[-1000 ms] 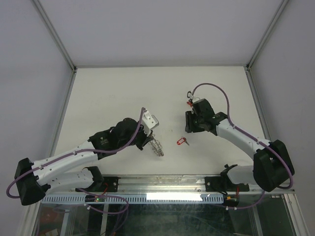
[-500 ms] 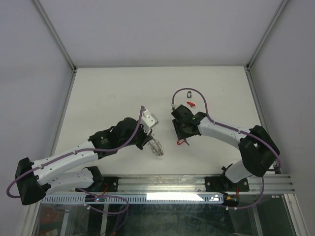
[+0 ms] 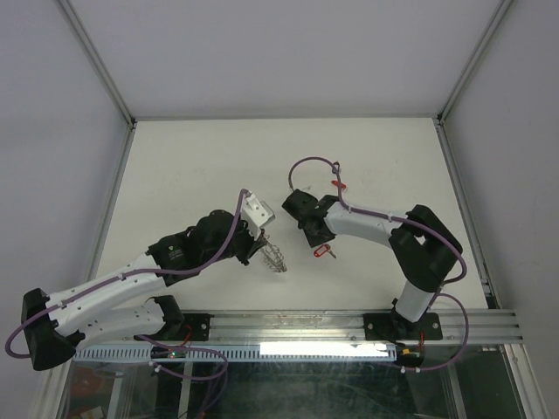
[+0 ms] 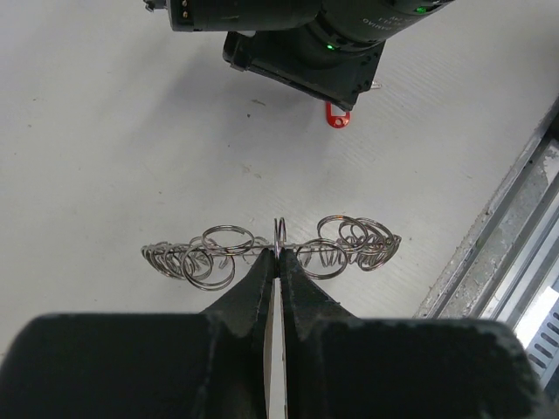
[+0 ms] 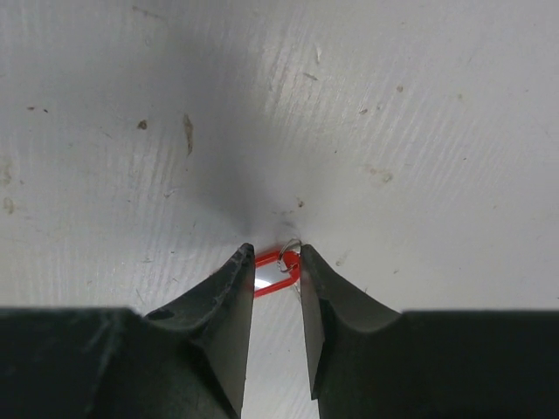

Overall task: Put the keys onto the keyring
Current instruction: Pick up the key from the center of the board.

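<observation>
Left wrist view: left gripper point(image 4: 278, 260) is clamping the keyring point(image 4: 203, 262); right gripper point(image 5: 275, 252) is straddling the red key point(image 5: 272, 272), grip unclear.

A white table point(image 3: 192, 166) sits between pale grey walls point(image 3: 288, 52), a metal rail point(image 3: 288, 325) and lit strip point(image 3: 323, 350) along its near edge.

Both arms, the left arm point(image 3: 113, 286) and the right arm point(image 3: 367, 225), wear white shells over the links and black housings at the joints. A purple cable point(image 3: 312, 159) loops loosely along each. A silver-grey camera block point(image 3: 258, 210) sits at the left wrist. The fingers point(image 4: 253, 292) are matte black, tapering wedges. A green light point(image 4: 329, 46) glows on the right wrist housing.
</observation>
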Tool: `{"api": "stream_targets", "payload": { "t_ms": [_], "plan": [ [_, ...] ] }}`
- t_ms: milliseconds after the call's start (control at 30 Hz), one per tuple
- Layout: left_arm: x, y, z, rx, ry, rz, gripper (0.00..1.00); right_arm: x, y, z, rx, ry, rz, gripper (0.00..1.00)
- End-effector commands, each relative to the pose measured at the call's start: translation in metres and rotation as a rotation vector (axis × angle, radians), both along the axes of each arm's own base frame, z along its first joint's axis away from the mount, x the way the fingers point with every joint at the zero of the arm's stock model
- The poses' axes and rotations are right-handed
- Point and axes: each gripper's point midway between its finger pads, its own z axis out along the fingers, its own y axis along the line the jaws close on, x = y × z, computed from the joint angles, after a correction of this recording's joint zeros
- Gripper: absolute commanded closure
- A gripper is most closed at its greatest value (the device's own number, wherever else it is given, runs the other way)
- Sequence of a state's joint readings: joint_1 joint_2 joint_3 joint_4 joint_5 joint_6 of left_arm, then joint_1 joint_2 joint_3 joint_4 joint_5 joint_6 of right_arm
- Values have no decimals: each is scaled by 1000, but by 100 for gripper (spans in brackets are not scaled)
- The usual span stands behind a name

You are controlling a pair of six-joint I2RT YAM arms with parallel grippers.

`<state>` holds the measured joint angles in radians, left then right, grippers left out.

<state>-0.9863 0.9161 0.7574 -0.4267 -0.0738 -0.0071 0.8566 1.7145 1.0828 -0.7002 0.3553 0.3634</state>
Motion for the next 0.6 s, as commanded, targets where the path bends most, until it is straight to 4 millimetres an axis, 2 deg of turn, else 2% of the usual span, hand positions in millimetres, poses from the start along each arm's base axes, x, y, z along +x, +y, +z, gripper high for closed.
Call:
{"api": "stream_targets", "payload": {
  "t_ms": [0, 567],
  "plan": [
    [8, -6, 15, -42, -49, -6, 100, 13, 2, 12, -34, -70, -44, 71],
    [6, -9, 12, -37, -41, -28, 100, 2, -2, -3, -46, -16, -64, 74]
  ]
}}
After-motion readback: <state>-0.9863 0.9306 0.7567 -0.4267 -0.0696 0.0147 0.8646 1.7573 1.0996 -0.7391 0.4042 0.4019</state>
